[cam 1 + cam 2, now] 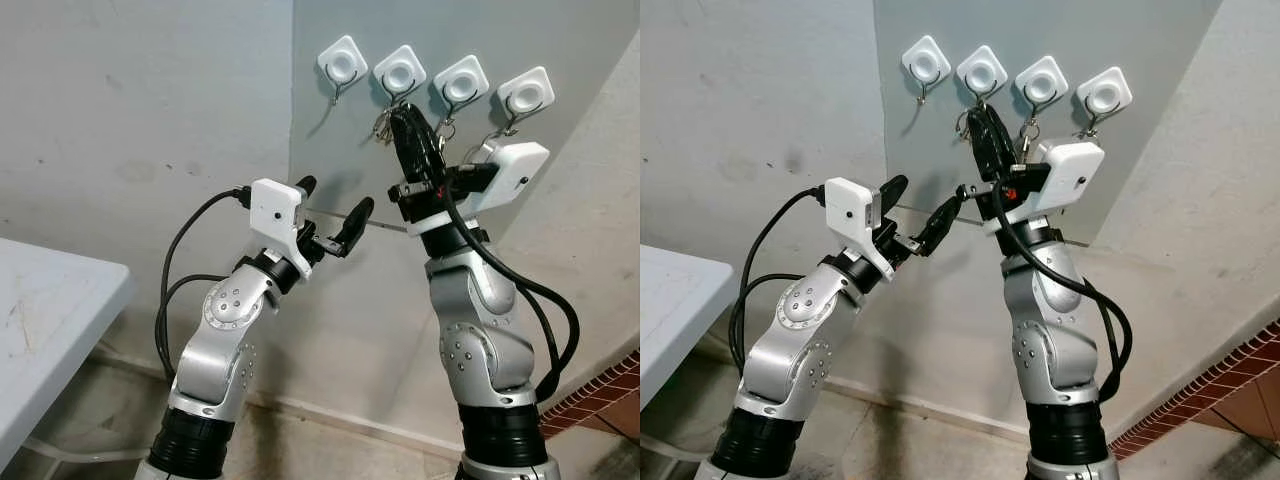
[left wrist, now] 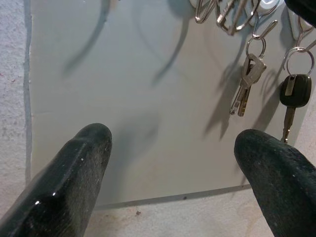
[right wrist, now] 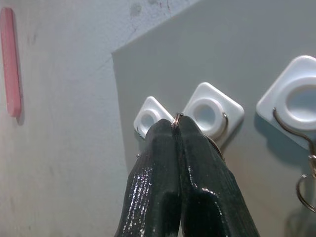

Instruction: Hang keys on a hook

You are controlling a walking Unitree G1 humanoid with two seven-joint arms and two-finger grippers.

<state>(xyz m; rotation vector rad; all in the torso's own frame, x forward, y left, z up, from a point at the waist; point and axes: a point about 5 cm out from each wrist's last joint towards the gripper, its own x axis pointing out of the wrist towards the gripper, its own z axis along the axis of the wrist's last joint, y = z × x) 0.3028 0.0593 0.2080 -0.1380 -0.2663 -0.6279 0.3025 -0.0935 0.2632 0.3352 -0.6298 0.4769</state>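
Four white hooks sit in a row on a grey wall panel (image 1: 330, 140). My right gripper (image 1: 405, 112) is raised to the second hook (image 1: 400, 72) from the left. It is shut on a thin metal key ring (image 3: 176, 117), and a bunch of keys (image 1: 382, 126) dangles beside its fingers. In the right wrist view the ring pokes out of the pinched fingertips (image 3: 163, 136), just below and between the first hook (image 3: 150, 118) and the second hook (image 3: 212, 111). My left gripper (image 1: 335, 205) is open, lower and to the left, holding nothing.
The third hook (image 1: 461, 81) carries a silver key (image 2: 245, 84), and the fourth hook (image 1: 526, 93) carries a black-headed key (image 2: 295, 89). A white table (image 1: 50, 300) stands at the lower left. Brick flooring (image 1: 600, 390) shows at the lower right.
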